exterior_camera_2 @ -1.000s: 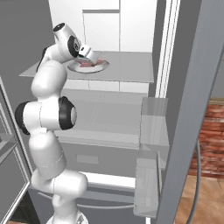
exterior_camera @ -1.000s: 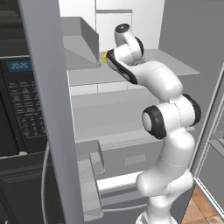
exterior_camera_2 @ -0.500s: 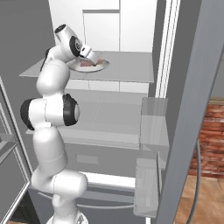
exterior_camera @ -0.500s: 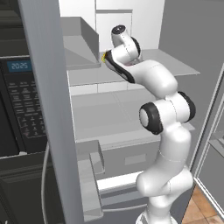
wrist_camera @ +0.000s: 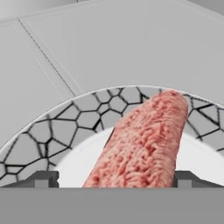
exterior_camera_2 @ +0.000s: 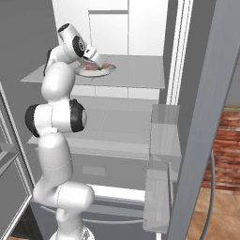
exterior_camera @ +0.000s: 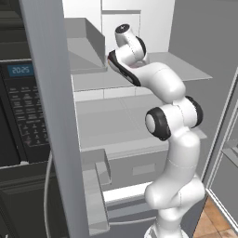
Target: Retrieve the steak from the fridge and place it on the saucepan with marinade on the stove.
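Note:
The steak [wrist_camera: 144, 135] is a pinkish-red slab lying on a round plate [wrist_camera: 87, 116] with a grey cracked-stone rim and a white centre. The plate rests on the top shelf [exterior_camera_2: 140, 70] of the open fridge. My gripper [wrist_camera: 114, 179] is open and straddles the near end of the steak, with one dark fingertip [wrist_camera: 43, 178] to its left and the other [wrist_camera: 186, 178] at its right edge. In the right base view the gripper [exterior_camera_2: 96, 62] is low over the steak [exterior_camera_2: 106, 64] and the plate [exterior_camera_2: 110, 71]. The saucepan, marinade and stove are out of view.
The open fridge door [exterior_camera: 51, 116] stands close on the left, with the black wall oven [exterior_camera: 18, 93] behind it. The other door with its bins [exterior_camera_2: 164, 140] stands on the right. Lower shelves [exterior_camera: 116, 121] and the bottom drawer [exterior_camera: 125, 193] lie beneath my arm.
The hand has moved a little further into the fridge and the arm's upper part has swung slightly left in the left base view. The jaws have stayed wide.

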